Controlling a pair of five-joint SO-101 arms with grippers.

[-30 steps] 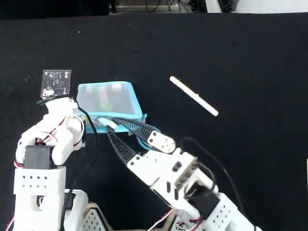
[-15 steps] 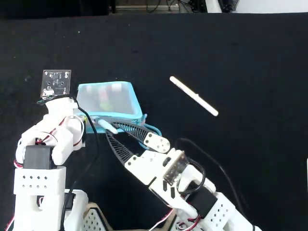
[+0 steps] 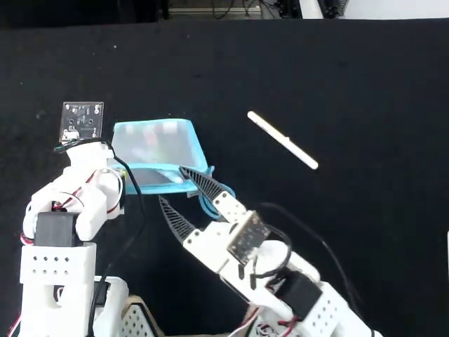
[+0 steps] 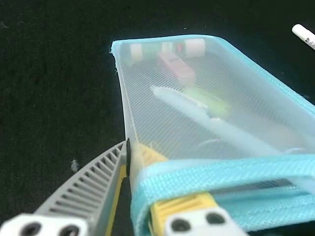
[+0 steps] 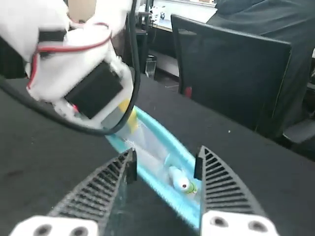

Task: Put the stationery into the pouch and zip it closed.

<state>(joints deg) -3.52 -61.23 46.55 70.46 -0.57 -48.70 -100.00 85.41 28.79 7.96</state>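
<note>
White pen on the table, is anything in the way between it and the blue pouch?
No, nothing visible. Just bare black table lies between the white pen and the pouch. The right gripper sits open by the pouch's mouth.

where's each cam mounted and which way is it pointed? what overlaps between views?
High view: fixed above, looking down over the black table; both arms show, plus pouch and loose white pen.
Left wrist view: on the left wrist, facing along the left end effector, shut on the pouch's edge.
Right wrist view: on the right wrist, facing past the open right end effector to the pouch mouth and left arm.
Shared: pouch in all three views.
</note>
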